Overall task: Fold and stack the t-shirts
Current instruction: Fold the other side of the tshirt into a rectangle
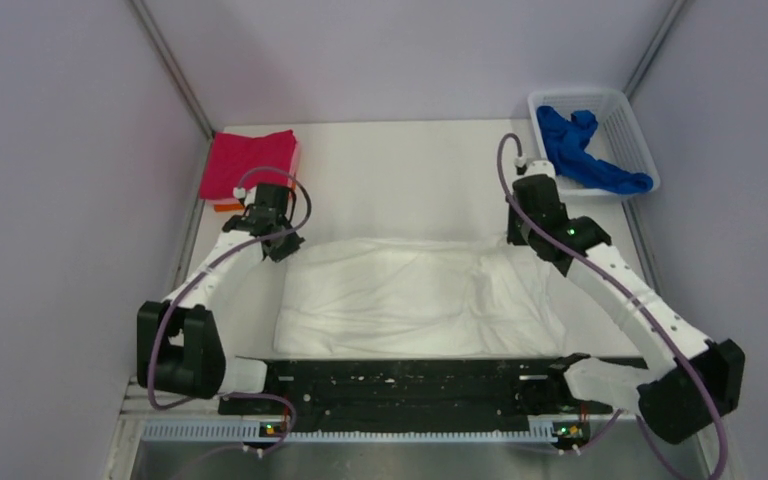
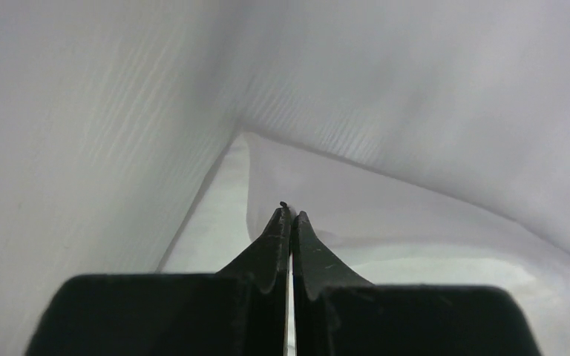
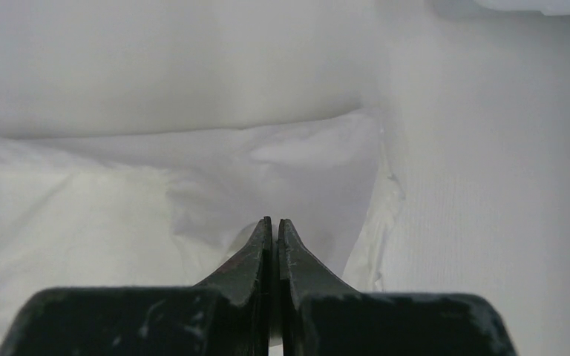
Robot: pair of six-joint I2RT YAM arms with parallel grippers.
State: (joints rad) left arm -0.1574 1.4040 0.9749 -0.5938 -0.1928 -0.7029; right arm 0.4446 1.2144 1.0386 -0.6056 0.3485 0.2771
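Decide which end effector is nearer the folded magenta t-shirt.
Left. The left end effector sits just on the near side of the magenta t-shirt; the right end effector is far off, at the right corner of the white t-shirt.

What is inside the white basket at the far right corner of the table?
A crumpled blue t-shirt lies in the basket, one end at its near right rim. Whatever may be beneath the cloth is covered and cannot be seen.
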